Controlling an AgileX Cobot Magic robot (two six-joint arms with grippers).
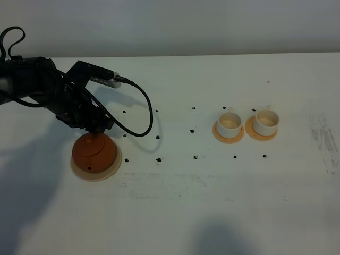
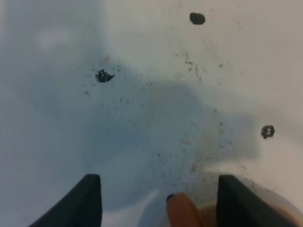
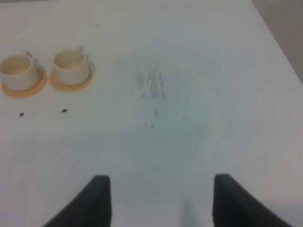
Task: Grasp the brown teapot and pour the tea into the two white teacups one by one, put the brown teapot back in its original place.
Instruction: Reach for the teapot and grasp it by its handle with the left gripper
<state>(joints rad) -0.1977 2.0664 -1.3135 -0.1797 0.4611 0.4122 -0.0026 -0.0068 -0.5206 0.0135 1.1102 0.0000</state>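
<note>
Two white teacups [image 1: 229, 121] stand side by side on the right half of the table [image 1: 212, 212], each on its own orange-tan saucer [image 1: 229, 139] and well apart from the brown teapot [image 1: 94, 151]. The teapot sits upright on the pale beige coaster [image 1: 93, 175] at the left. The left gripper [image 1: 94, 129] hangs just over the teapot's far edge, with a black cable [image 1: 143, 106] looping off the arm beside it. In the left wrist view this gripper [image 2: 159, 178] is released: its dark fingers [image 2: 90, 201] are spread wide, and a rounded brown bit of the teapot [image 2: 182, 210] shows between them, closer to one finger, though which part it is cannot be told. Small black dots [image 1: 157, 137] mark the table around the teapot and before the cups. The right gripper [image 3: 162, 178] shows only in its own wrist view, fingers [image 3: 97, 201] parted and holding nothing above bare table, with the teacups [image 3: 70, 64] some way off.
</note>
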